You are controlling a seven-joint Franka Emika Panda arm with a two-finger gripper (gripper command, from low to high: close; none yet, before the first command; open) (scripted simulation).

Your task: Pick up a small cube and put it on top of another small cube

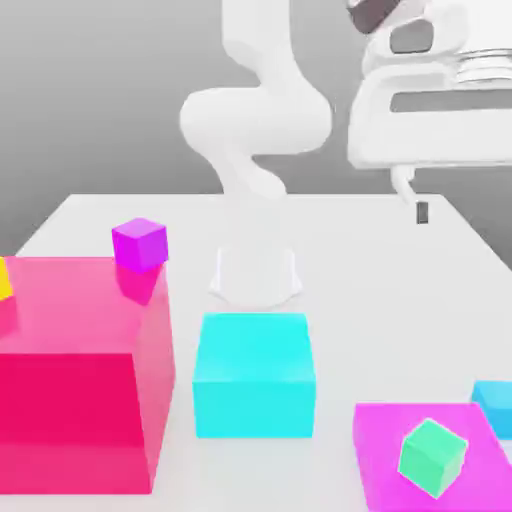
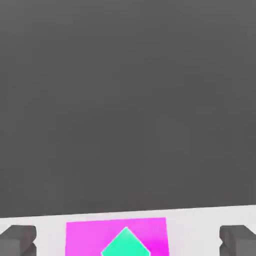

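The small sky-blue cube (image 1: 494, 406) lies at the exterior view's right edge, partly cut off, by the far corner of a flat magenta block (image 1: 380, 450). On top of that block rests the small mint-green cube (image 1: 432, 457), turned corner-on. High above the table's right side hangs my gripper (image 1: 412, 198), far from both cubes. In the hand view its fingers (image 2: 18, 240) stand wide apart, open and with nothing in them. The green cube (image 2: 125, 243) and the magenta block (image 2: 80, 235) lie far below between them.
A big cyan block (image 1: 253, 375) stands in the middle front. At the left is a big pink block (image 1: 80, 390), with a small purple cube (image 1: 139, 244) on it and a small yellow cube (image 1: 4, 278) at the edge. The arm's white base (image 1: 254, 270) stands behind.
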